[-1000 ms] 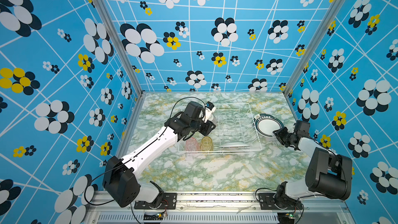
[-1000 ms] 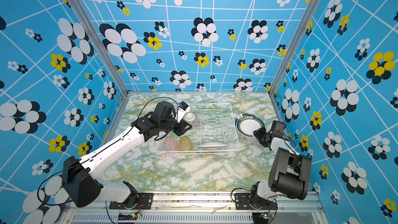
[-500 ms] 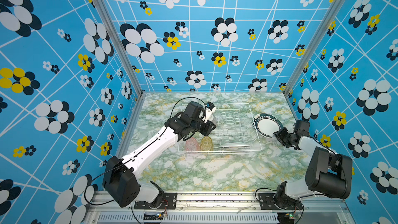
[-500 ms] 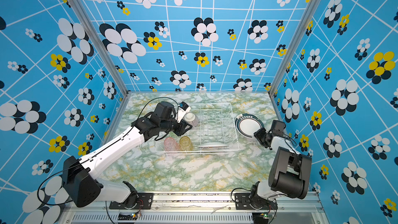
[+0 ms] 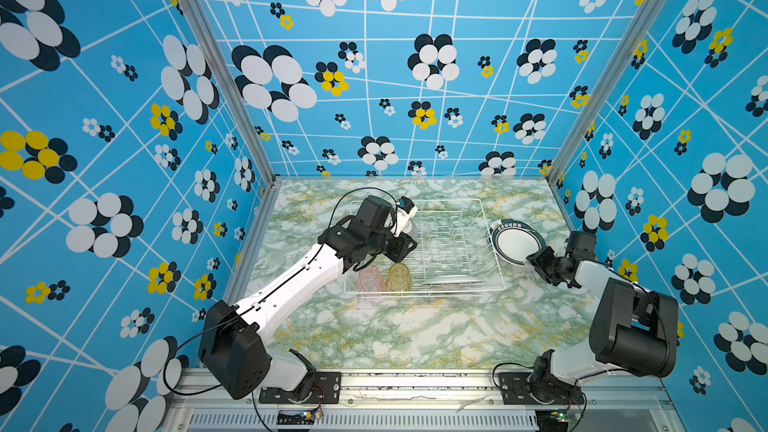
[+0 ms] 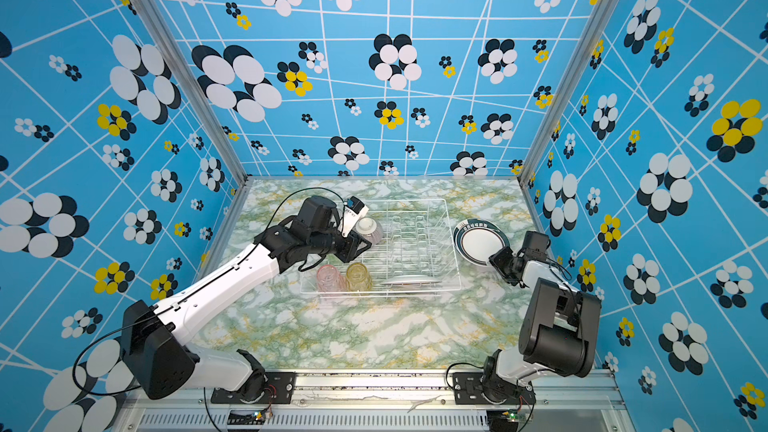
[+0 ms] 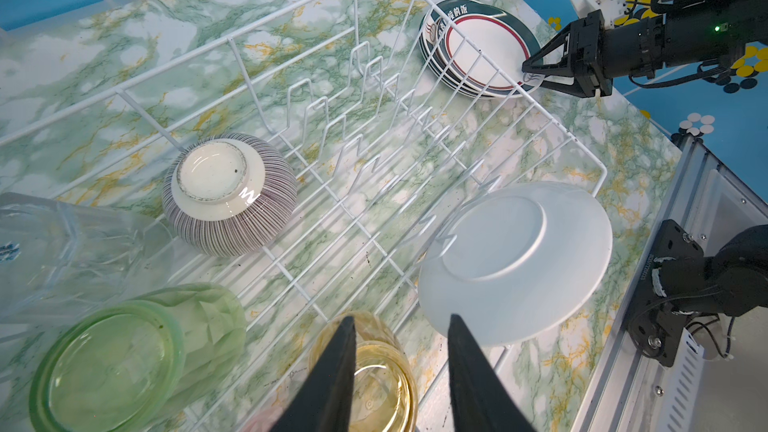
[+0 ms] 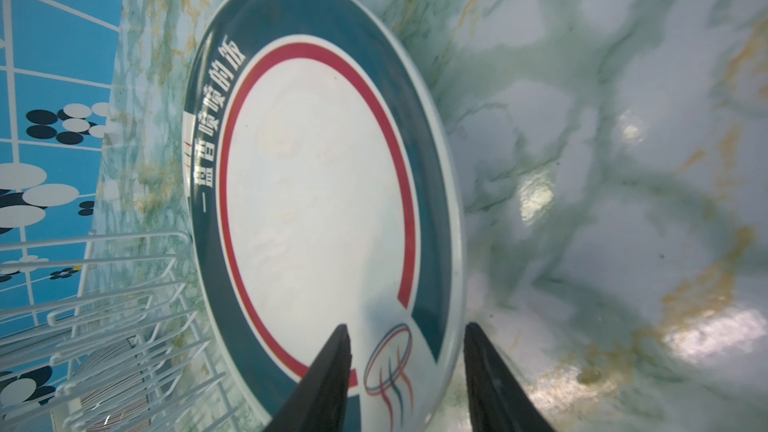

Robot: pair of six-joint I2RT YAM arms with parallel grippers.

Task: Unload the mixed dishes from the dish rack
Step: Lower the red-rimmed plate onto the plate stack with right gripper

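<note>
White plate [image 7: 515, 259] inside dish rack [image 5: 449, 243]: slippery, fragile, take its rim. Left gripper [image 7: 401, 317] fingers apart, empty; right gripper [image 8: 405, 326] fingers straddle printed plate [image 8: 320, 201] beside rack, clamping unclear.

Light is bright and even, shadows soft and weak. White glare spots sit on the glossy tabletop [image 8: 538, 197] in the right wrist view. Both top views stretch the walls [image 5: 124, 118] at the edges. The clear tumbler [image 7: 62, 251] looks blurred.
</note>
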